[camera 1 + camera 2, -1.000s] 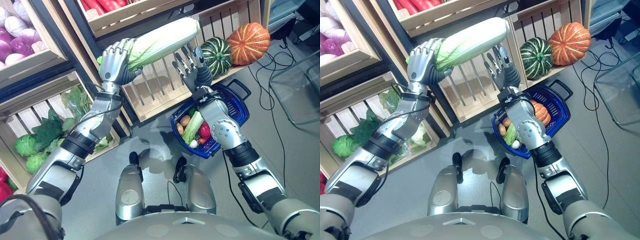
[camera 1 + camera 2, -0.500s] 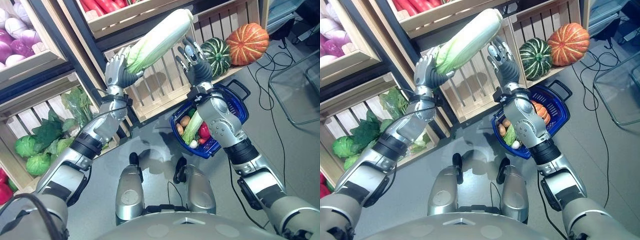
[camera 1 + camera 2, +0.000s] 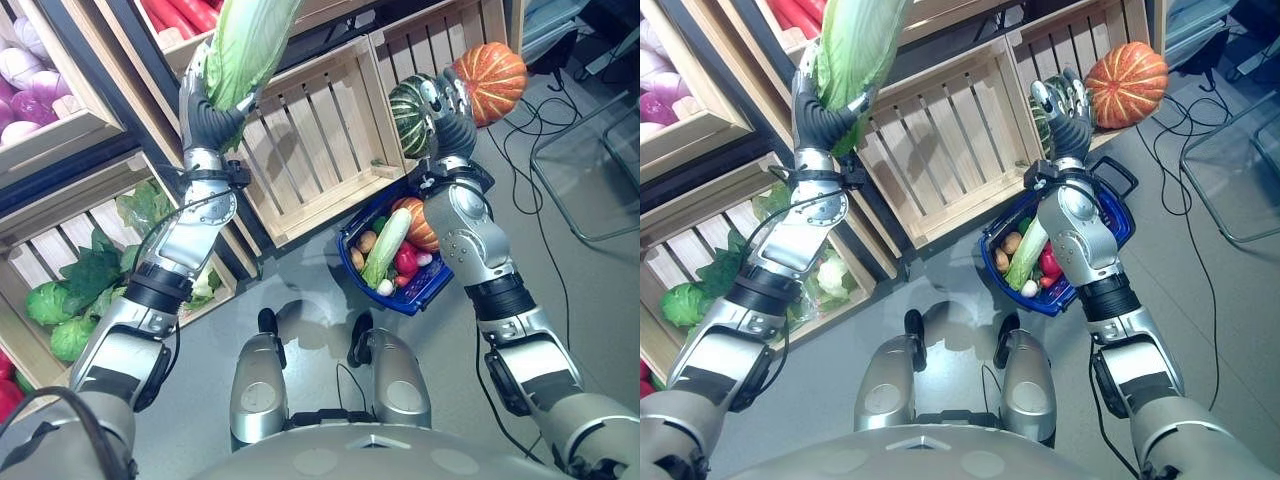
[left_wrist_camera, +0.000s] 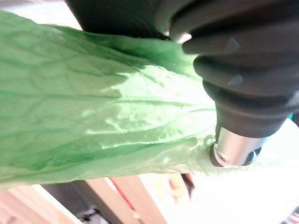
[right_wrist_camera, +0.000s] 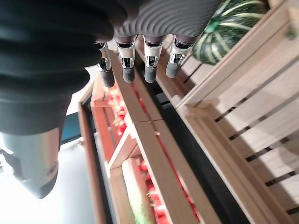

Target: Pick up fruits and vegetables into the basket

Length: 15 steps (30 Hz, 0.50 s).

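Observation:
My left hand is raised high and shut on the leafy end of a long pale green napa cabbage, which stands nearly upright in front of the upper shelf. Its green leaves lie against the palm in the left wrist view. My right hand is open, fingers straight, in front of a green striped squash in the right crate. The blue basket stands on the floor below my right forearm and holds a small orange pumpkin, a long pale vegetable, a red pepper and other produce.
An orange pumpkin sits beside the green squash. A bare slatted crate stands between my hands. Lettuces fill the lower left crate, purple-white bulbs and red vegetables the upper shelves. A wire frame stands right.
My left hand has lifted the cabbage up and to the left, turning it from lying across to nearly upright. My right hand has moved right, away from the cabbage, to the green squash.

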### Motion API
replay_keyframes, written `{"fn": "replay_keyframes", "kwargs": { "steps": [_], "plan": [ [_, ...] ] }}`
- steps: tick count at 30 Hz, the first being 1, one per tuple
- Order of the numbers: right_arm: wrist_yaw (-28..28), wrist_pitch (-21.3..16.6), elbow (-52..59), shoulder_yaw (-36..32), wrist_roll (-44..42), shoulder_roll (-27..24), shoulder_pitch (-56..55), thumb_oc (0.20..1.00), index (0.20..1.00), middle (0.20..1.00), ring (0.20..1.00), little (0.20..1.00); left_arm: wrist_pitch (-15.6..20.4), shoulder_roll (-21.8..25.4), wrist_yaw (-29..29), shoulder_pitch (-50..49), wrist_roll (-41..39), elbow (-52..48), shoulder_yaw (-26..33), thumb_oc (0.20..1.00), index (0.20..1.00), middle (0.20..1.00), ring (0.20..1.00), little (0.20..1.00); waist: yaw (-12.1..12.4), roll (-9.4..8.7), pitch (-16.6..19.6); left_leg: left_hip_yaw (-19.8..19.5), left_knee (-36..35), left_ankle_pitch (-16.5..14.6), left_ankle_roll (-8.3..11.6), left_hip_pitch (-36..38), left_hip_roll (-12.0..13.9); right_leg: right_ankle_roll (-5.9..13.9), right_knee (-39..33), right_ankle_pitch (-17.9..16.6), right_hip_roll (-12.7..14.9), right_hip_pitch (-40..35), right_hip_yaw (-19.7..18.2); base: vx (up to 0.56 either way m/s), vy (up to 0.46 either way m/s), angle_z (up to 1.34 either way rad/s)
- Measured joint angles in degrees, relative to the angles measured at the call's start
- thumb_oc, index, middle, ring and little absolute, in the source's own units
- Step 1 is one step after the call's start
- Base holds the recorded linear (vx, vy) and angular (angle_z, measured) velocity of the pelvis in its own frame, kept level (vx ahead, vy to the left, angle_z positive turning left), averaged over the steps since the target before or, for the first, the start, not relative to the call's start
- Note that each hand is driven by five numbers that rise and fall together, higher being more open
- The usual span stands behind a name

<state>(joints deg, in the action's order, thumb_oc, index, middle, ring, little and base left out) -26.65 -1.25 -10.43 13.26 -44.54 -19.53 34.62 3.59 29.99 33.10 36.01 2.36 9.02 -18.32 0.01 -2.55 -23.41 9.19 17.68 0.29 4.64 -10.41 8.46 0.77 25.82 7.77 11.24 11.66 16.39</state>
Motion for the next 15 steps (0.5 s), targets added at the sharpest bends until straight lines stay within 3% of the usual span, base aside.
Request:
{"fn": "replay_keyframes", "kwargs": {
  "steps": [6,8,12,15],
  "plan": [
    [4.22,0.42,-4.95,1.22,-6.0,0.5,1.38,1.0,1.0,1.0,1.0,1.0,4.28,0.01,-5.65,0.01,0.06,-1.55,-0.49,0.2,0.2,0.2,0.2,0.2,0.21,0.11,-0.06,-0.18,-0.13,0.01,0.0,-0.19,-0.11,0.01,-0.29,-0.01,0.03,0.0,0.23,-0.03,-0.016,0.02],
    [7.71,0.75,-5.64,1.38,-7.6,0.69,1.74,1.0,1.0,1.0,1.0,1.0,5.25,0.01,-9.98,0.18,-0.79,-2.33,-1.38,0.2,0.2,0.2,0.2,0.2,0.65,0.19,-0.09,-0.24,-0.17,0.01,0.0,-0.26,-0.11,0.02,-0.45,0.0,0.03,0.0,0.32,-0.04,-0.012,0.01],
    [14.58,1.42,-7.57,4.0,-8.26,0.68,3.48,1.0,1.0,1.0,1.0,1.0,5.25,-0.03,-19.12,0.56,-4.76,-3.74,-4.66,0.2,0.2,0.2,0.2,0.2,1.39,0.38,-0.2,-0.31,-0.23,0.01,0.0,-0.34,-0.18,0.04,-0.72,0.01,0.07,0.0,0.43,0.0,0.0,0.0],
    [18.45,2.29,-7.42,5.84,-8.25,0.65,4.37,1.0,1.0,1.0,1.0,1.0,4.41,0.12,-22.54,0.57,-6.62,-3.73,-6.24,0.2,0.2,0.2,0.2,0.2,1.44,0.6,-0.33,-0.34,-0.29,0.04,-0.05,-0.34,-0.39,0.11,-0.79,0.04,0.23,0.0,0.47,-0.02,0.026,0.01]
  ]
}}
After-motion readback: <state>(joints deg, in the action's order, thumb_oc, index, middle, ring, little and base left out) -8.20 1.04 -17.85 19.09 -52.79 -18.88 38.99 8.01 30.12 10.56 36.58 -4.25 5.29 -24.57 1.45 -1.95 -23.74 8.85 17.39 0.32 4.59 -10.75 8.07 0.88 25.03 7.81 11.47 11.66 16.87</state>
